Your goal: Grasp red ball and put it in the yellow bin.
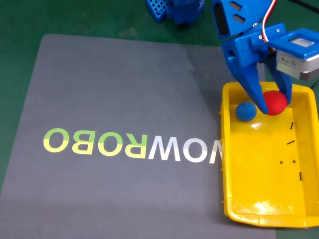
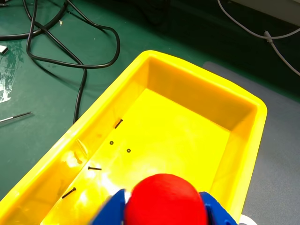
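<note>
The red ball [image 1: 275, 102] is pinched between the blue fingers of my gripper [image 1: 273, 102], shut on it above the far end of the yellow bin [image 1: 227, 149]. In the wrist view the red ball [image 2: 165, 200] sits at the bottom edge between the two blue fingertips of the gripper [image 2: 164, 208], with the yellow bin [image 2: 197, 70] spread out below it. A blue ball [image 1: 245, 111] lies inside the bin, just left of the held red one in the fixed view.
The bin stands on the right edge of a grey mat [image 1: 114, 89] printed with letters. Small black specks [image 1: 290, 143] lie on the bin's floor. Black cables [image 2: 70, 51] run over the green table beside the bin. The arm's blue base [image 1: 182, 10] is at the back.
</note>
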`<state>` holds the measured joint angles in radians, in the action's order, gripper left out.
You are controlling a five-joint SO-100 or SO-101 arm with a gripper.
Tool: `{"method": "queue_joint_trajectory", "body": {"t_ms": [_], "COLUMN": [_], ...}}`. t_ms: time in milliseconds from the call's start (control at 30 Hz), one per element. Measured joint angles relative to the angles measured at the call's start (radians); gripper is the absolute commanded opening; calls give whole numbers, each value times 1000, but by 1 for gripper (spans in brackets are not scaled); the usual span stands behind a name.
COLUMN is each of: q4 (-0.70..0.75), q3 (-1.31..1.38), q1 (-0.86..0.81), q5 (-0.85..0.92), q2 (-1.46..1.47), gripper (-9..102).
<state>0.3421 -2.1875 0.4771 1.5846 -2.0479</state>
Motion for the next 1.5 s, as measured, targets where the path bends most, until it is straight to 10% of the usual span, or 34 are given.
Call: {"method": "queue_joint_trajectory", "body": {"t_ms": [1133,1500], "q4": [0,23], "q3": [0,-38], "q1": [-15,-86], "q5": [-3,14], "q2": [-26,-144], "gripper": [29,0]}}
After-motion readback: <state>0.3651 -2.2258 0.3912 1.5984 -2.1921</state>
